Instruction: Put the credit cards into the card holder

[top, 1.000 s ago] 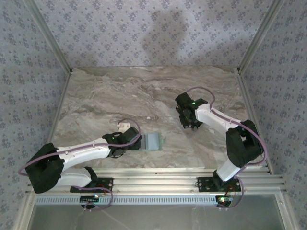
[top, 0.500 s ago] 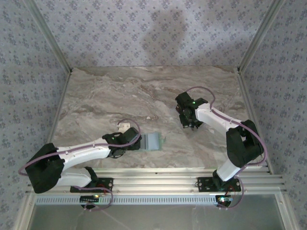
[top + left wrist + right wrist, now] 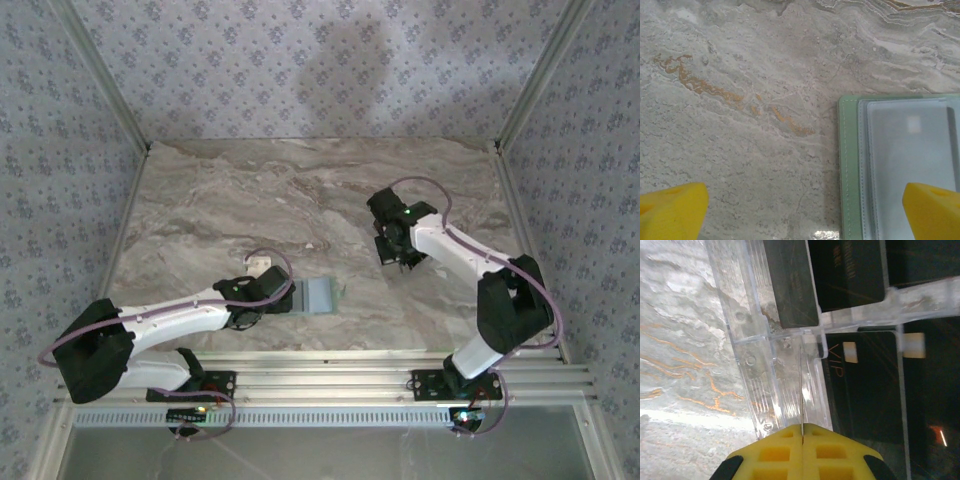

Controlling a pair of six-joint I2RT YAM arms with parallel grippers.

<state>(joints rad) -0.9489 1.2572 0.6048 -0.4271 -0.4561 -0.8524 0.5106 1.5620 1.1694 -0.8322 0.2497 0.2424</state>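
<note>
Clamped together, the jaws of the right gripper [image 3: 802, 432] pinch a thin card [image 3: 801, 390]. We see it edge-on, as a fine pale line running straight out from the seam between the yellow pads [image 3: 775, 452]. Beneath it the other cards [image 3: 847, 275] lie flat and black in the compartments of a clear tray [image 3: 747, 360]. One of them, the VIP card [image 3: 865, 385], shows gold lettering and a pale square. The tray sits on the marble table [image 3: 680, 340]. In the top view this gripper hangs right of the table's middle.

The holder [image 3: 850, 165] lies open and flat on the table near its front edge, well apart from the right gripper. We make out its sage-green stitched border and a clear sleeve [image 3: 910, 150] over the inside. The left gripper [image 3: 800, 212] hovers at the holder's left edge with its jaws spread wide. One yellow finger [image 3: 670, 210] is over bare marble and the other is over the sleeve. In the top view the left arm [image 3: 170, 320] reaches low across the table from the left, its gripper just beside the holder.
</note>
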